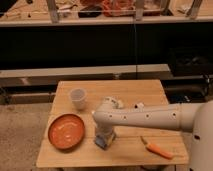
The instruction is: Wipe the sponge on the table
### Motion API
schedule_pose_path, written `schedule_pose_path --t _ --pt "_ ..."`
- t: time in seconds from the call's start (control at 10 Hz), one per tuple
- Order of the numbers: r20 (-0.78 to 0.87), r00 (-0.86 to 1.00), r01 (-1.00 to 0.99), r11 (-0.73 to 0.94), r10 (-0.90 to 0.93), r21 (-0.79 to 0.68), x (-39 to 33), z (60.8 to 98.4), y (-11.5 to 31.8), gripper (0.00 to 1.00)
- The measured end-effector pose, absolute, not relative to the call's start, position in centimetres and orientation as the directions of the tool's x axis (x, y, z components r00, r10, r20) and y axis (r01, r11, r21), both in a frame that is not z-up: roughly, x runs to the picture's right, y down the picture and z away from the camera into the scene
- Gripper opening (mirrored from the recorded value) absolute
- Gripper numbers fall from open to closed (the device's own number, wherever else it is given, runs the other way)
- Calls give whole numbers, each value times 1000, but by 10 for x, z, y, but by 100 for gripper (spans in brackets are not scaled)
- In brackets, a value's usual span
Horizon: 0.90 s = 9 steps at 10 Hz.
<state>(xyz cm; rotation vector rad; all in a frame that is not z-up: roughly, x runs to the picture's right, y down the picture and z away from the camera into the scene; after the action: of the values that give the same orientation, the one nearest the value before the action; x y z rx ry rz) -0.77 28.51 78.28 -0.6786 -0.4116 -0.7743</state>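
The light wooden table (150,92) stands in the middle of the camera view. My white arm reaches in from the right and bends down over the table's front centre. There my gripper (104,139) points straight down, part open around the small sponge (101,144). The sponge is pressed against the table top just right of the plate, and the gripper hides most of it.
An orange-red plate (65,131) lies at the front left, close to the sponge. A white cup (77,97) stands behind the plate. A carrot (157,149) lies at the front right. A small white object (139,105) sits behind my arm. Dark shelving runs behind the table.
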Motion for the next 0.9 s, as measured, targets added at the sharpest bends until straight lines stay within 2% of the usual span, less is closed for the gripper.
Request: schedule_pose_path --t 0.9 --pt "522 746 643 649 -413 -406 54 750 337 54"
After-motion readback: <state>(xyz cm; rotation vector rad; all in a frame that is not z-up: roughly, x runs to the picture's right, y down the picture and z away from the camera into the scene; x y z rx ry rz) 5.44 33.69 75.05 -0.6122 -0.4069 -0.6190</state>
